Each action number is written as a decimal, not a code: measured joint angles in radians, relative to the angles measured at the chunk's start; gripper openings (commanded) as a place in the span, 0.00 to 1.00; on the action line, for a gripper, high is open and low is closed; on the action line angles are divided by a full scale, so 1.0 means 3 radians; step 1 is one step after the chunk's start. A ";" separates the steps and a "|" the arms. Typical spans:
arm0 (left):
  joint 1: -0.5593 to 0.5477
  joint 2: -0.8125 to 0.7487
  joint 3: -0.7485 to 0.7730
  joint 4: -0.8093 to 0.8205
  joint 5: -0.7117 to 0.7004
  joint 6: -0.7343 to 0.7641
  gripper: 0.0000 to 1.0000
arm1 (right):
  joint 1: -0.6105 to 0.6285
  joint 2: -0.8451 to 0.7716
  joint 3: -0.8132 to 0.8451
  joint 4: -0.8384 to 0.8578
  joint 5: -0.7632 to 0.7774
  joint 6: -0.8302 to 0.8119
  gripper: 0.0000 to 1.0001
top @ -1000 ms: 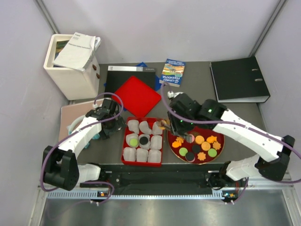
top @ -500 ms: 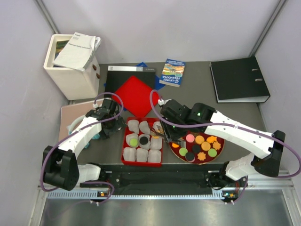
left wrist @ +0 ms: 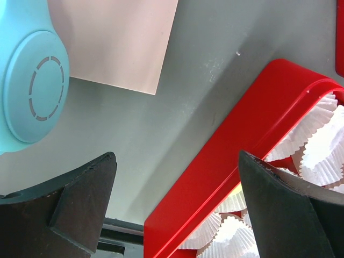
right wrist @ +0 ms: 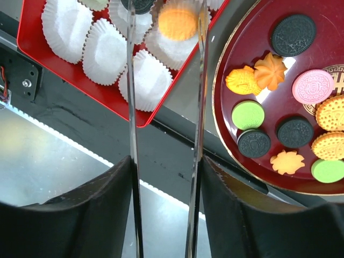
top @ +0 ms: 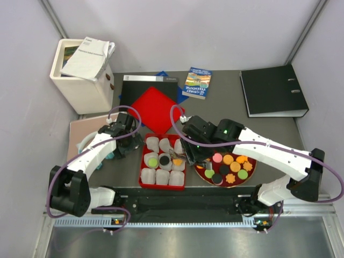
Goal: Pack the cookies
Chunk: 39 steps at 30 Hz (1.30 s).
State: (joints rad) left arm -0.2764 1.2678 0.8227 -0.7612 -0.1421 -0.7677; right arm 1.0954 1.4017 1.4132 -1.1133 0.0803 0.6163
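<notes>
Grey tabletop [top: 129, 166] carried my red tray [top: 144, 183] of nine paper liners [right wrist: 101, 49]; three held cookies [right wrist: 178, 22]. More lay on the round plate [right wrist: 231, 129], eleven visible from my right wrist. My right gripper [right wrist: 166, 32] stood parted above the orange cookie; my left gripper [left wrist: 177, 183] gaped empty beside the tray.

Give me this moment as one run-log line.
right gripper: tongs apart over orange cookie lying in a paper cup | left gripper: open, idle beside red tray
</notes>
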 measured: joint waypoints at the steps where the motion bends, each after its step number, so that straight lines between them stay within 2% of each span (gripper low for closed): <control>1: 0.0000 0.0003 -0.0003 0.0003 0.0003 0.0000 0.99 | 0.0003 0.0000 0.0000 0.0000 0.0000 0.0003 0.55; 8: 0.0000 0.0009 -0.0008 0.0005 0.0017 0.0000 0.99 | 0.0008 0.0000 0.0001 -0.0006 0.0028 0.0031 0.57; 13: 0.0000 0.0009 -0.0008 0.0005 0.0017 0.0000 0.99 | -0.0006 -0.0003 0.0103 -0.0136 0.0275 0.0065 0.57; 18: 0.0000 0.0009 -0.0008 0.0006 0.0025 0.0000 0.99 | -0.0272 -0.0249 0.0127 -0.0258 0.0496 0.0117 0.55; 24: 0.0000 0.0020 -0.0014 0.0023 0.0069 0.0000 0.99 | -0.0752 -0.0899 -0.0412 -0.0399 0.0645 0.0209 0.53; 31: 0.0000 0.0060 -0.0027 0.0032 0.0112 0.0000 0.99 | -0.0757 -0.1016 -0.0991 -0.0420 0.0596 0.0342 0.52; 39: 0.0000 0.0060 -0.0038 0.0029 0.0111 -0.0003 0.99 | -0.0757 -0.1108 -0.1097 -0.0430 0.0561 0.0394 0.52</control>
State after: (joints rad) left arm -0.2764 1.2858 0.8112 -0.7525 -0.1089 -0.7685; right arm 0.8684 1.0695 1.0840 -1.2423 0.2485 0.7345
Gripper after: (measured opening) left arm 0.990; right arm 0.525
